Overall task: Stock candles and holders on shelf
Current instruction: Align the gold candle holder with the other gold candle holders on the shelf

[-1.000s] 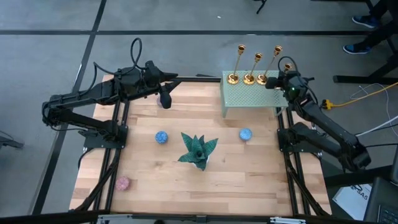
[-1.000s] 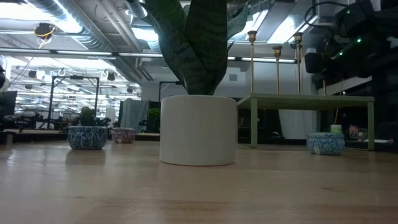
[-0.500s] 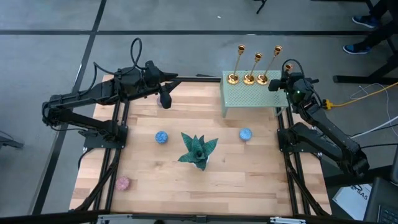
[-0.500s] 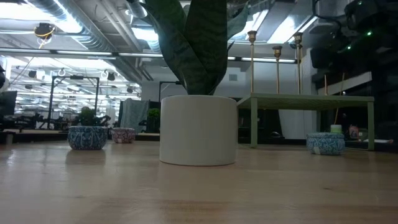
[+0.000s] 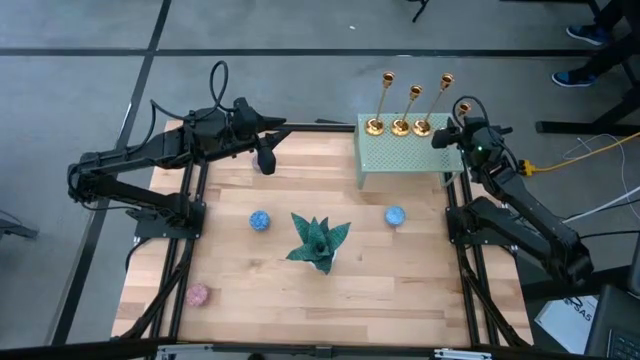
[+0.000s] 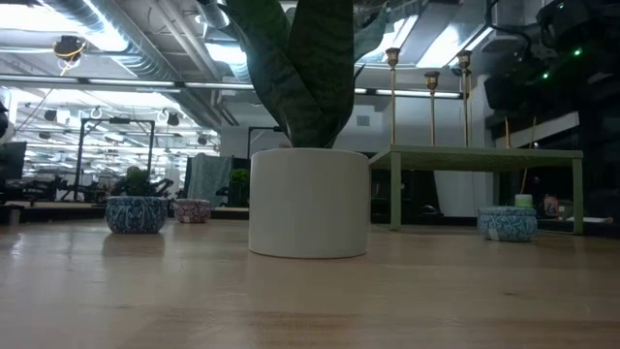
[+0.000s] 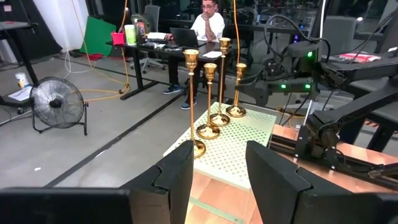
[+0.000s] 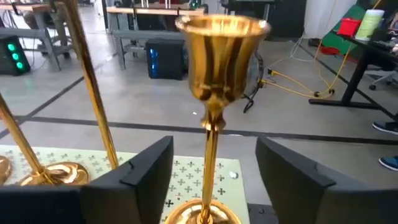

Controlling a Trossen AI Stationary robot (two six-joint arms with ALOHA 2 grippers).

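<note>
Four gold holders stand by their bases in a row on the pale green shelf (image 5: 400, 160); they also show in the left wrist view (image 7: 210, 93). My right gripper (image 5: 447, 135) is open at the shelf's right end. Its fingers stand on either side of the rightmost holder's stem (image 8: 211, 149) without touching it. My left gripper (image 5: 265, 160) is open and empty above the table's far left. Two blue candles (image 5: 260, 220) (image 5: 394, 215) and a pink one (image 5: 198, 295) rest on the table. A mauve candle (image 6: 192, 210) shows clearly only in the low view.
A teal spiky plant ornament (image 5: 319, 243) in a white pot (image 6: 309, 202) stands mid-table between the blue candles. The shelf stands on legs at the table's far right. A person sits at a desk in the room beyond (image 7: 208, 22).
My right gripper has drawn back a little toward the table's right edge, away from the row of holders. The rightmost holder stays upright on the shelf.
</note>
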